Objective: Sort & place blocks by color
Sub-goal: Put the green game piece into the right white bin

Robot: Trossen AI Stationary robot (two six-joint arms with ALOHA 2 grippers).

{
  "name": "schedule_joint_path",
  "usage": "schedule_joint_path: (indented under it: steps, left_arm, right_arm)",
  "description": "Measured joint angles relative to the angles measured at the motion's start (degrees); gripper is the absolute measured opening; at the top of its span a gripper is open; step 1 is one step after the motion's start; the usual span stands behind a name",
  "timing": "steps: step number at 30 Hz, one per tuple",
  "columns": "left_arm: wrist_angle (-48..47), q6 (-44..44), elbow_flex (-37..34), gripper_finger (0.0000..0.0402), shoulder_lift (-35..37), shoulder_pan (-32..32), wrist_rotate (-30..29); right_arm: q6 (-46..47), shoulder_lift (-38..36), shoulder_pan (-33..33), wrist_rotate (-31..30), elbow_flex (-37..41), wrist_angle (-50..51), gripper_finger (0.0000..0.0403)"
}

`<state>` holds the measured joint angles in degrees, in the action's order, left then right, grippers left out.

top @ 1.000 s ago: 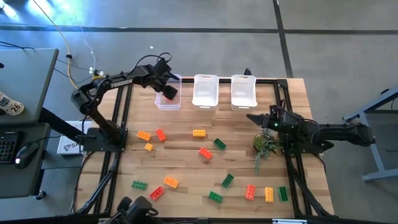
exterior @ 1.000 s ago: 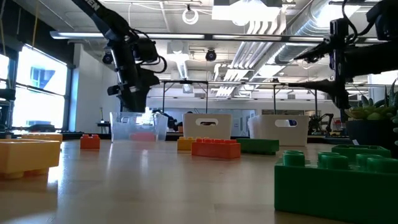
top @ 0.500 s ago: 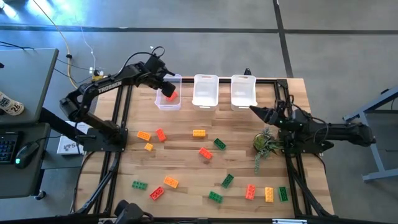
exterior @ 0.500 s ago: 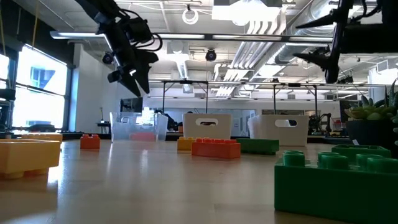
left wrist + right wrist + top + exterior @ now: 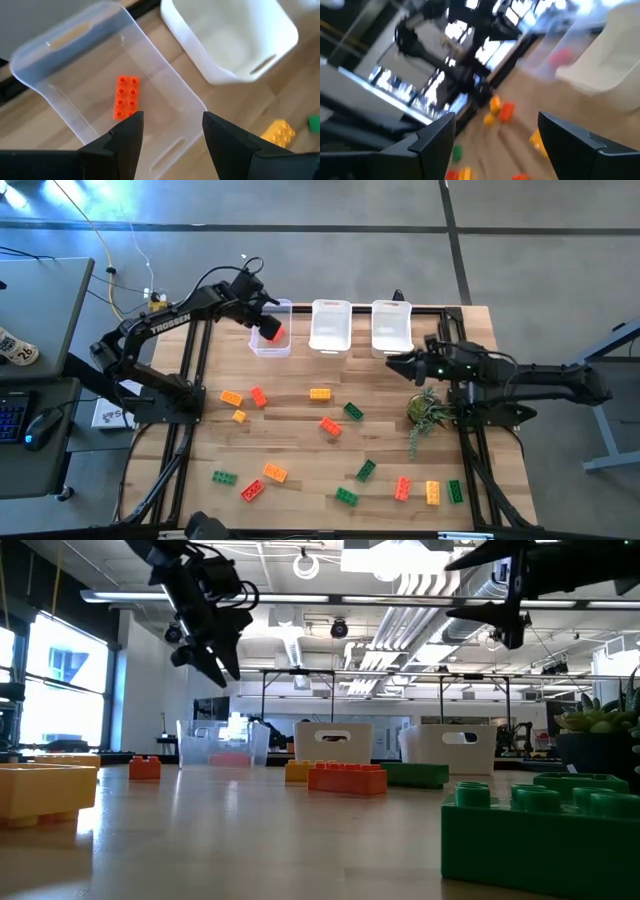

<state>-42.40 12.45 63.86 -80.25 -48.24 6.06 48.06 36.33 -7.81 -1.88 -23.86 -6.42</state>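
Red, orange-yellow and green blocks lie scattered on the wooden table, among them a red one point(image 5: 330, 426) and a green one point(image 5: 353, 411). One red block point(image 5: 126, 96) lies flat on the floor of the clear left bin point(image 5: 270, 340). My left gripper point(image 5: 172, 125) hangs open above that bin point(image 5: 264, 318), raised well off the table point(image 5: 215, 665), with nothing between its fingers. My right gripper point(image 5: 392, 364) is open and empty, raised high point(image 5: 462, 585) by the near end of the right bin point(image 5: 392, 327).
The middle bin point(image 5: 330, 326) stands between the other two along the far edge. A green plant sprig point(image 5: 425, 412) lies under my right arm. Several blocks sit near the near edge, including a red, a yellow and a green one point(image 5: 432, 492). Black frame rails run down both sides.
My left gripper has risen out of the left bin and drawn slightly toward the table's left, open; the red block stays on the bin's floor. My right gripper has risen and shifted a little toward the table's left.
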Motion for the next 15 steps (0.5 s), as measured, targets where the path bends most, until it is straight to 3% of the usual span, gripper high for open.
schedule_joint_path:
  steps: [5, 15]
  left_arm:
    - [-3.70, 0.48, 0.00, 0.0189, 0.00, 2.57, -0.01]
    - [-10.33, 3.93, 0.00, 0.0188, 0.00, 8.66, -0.17]
  right_arm:
    - [1.42, 7.75, 1.08, 5.53, -4.07, 0.36, 0.0270]
    - [-1.62, 20.60, 5.61, 5.33, -13.12, 10.06, 0.0270]
